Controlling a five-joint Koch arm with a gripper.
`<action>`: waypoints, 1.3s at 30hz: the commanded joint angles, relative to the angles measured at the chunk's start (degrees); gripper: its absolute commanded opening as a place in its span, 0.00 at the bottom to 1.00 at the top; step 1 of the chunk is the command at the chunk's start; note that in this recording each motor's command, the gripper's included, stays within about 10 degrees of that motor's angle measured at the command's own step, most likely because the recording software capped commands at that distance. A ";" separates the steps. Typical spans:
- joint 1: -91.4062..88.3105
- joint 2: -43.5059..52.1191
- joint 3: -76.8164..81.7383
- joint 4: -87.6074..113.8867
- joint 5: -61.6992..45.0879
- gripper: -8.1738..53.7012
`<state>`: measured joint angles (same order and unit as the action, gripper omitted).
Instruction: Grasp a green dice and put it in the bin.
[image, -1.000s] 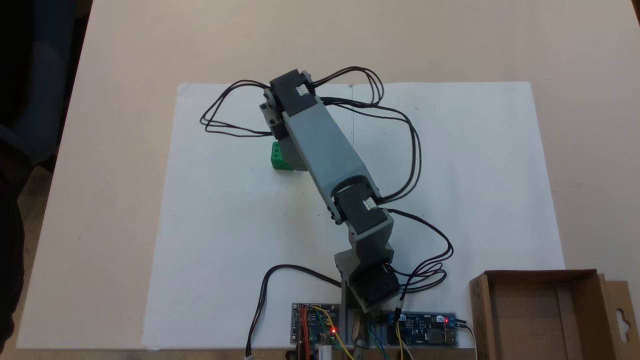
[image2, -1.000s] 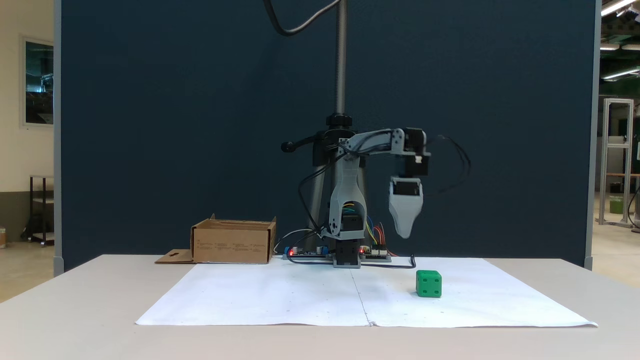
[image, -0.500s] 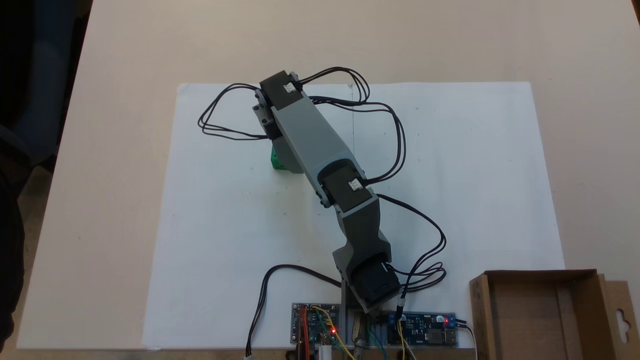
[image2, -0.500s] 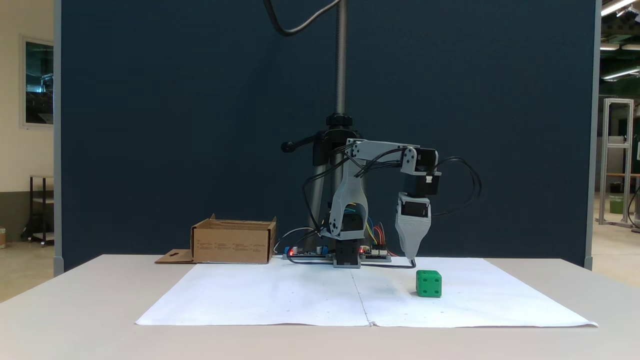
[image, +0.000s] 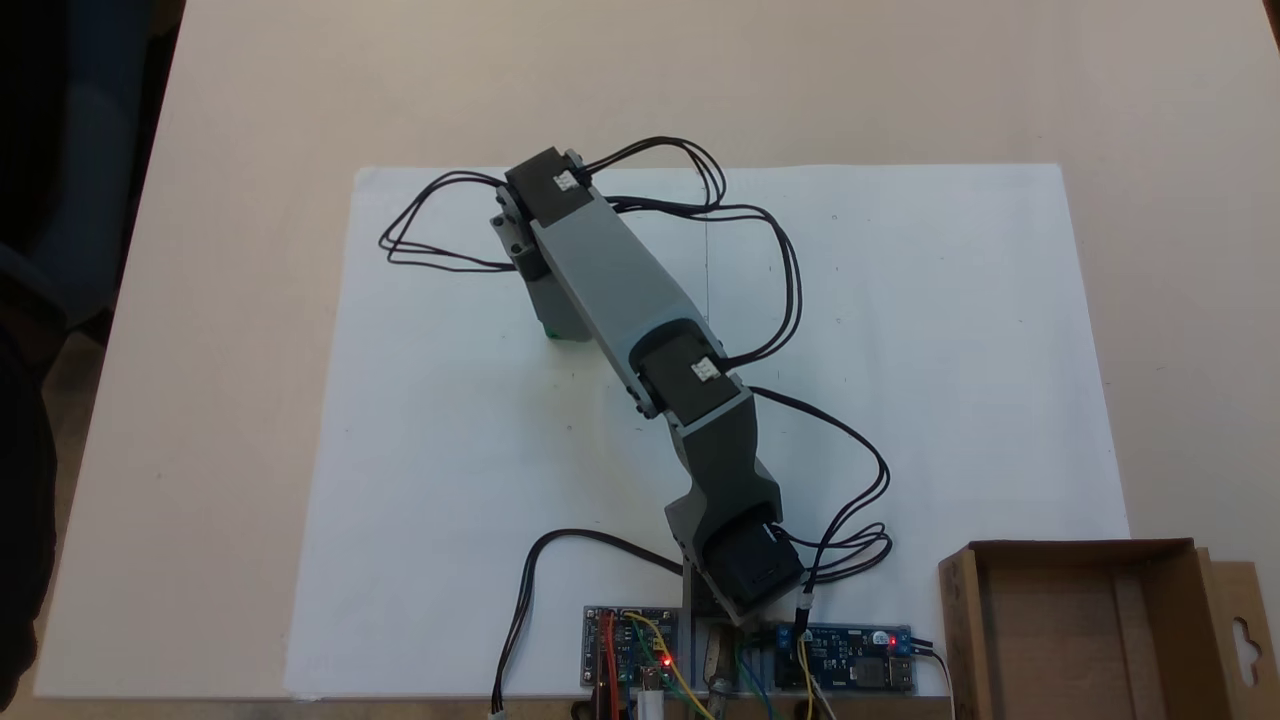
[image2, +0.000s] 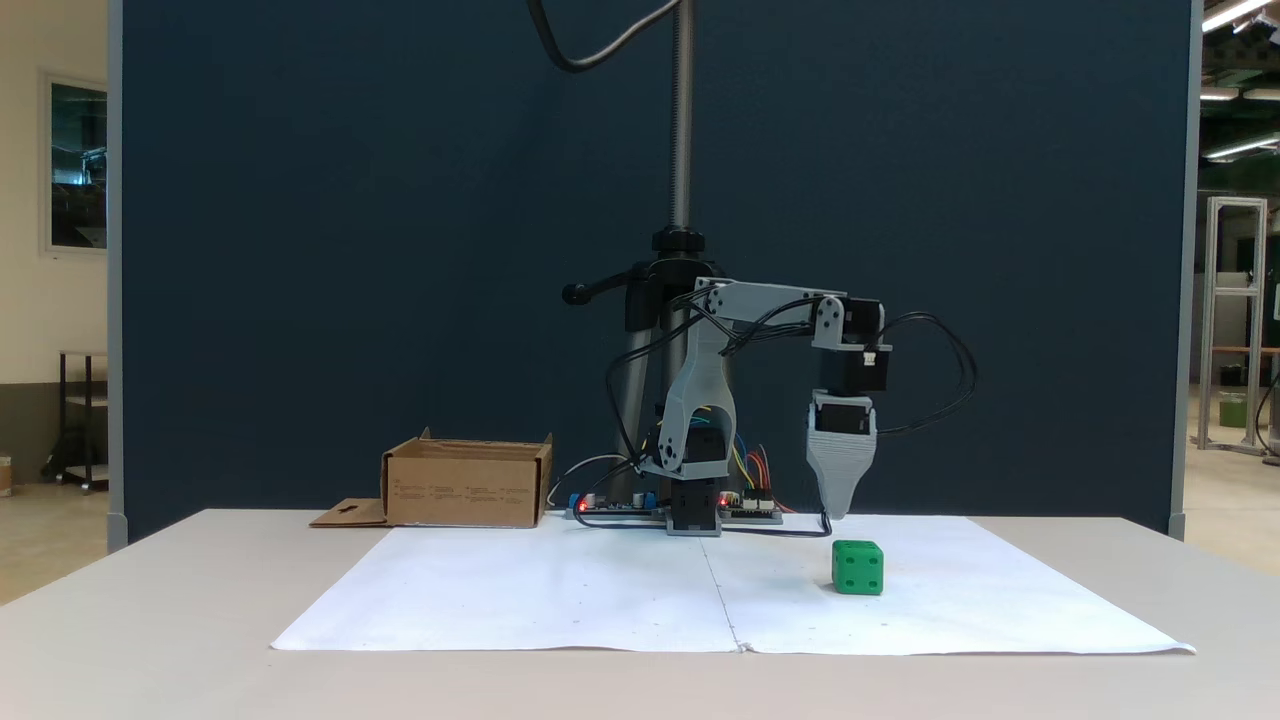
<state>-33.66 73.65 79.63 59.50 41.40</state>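
Observation:
The green dice (image2: 858, 568) is a small bright green cube with dark pips, resting on the white paper right of centre. My gripper (image2: 835, 514) hangs point-down just above and slightly left of the dice, not touching it. Its grey jaws lie one behind the other, so only one tapered tip shows and their state is unclear. From above, the forearm and wrist (image: 545, 190) cover the dice except for a thin green edge (image: 548, 331). The bin (image: 1080, 620) is a shallow brown cardboard box at the lower right; in the front view the bin (image2: 465, 484) stands at the back left.
A white paper sheet (image: 900, 350) covers the middle of the beige table (image: 200, 150). Circuit boards (image: 850, 668) with lit LEDs and loose black cables (image: 790, 280) sit around the arm's base. A camera stand pole (image2: 682, 120) rises behind the arm.
The gripper came down from well above the table to just over the dice and shifted right in the front view. From above, the forearm swung left and now hides almost all of the dice.

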 joint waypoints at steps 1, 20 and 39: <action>-0.70 0.26 -1.85 -2.81 4.92 0.81; -1.58 -5.19 -1.85 -6.42 4.83 0.81; -2.72 -11.51 -1.85 -8.35 4.83 0.81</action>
<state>-35.95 61.17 79.63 52.56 41.75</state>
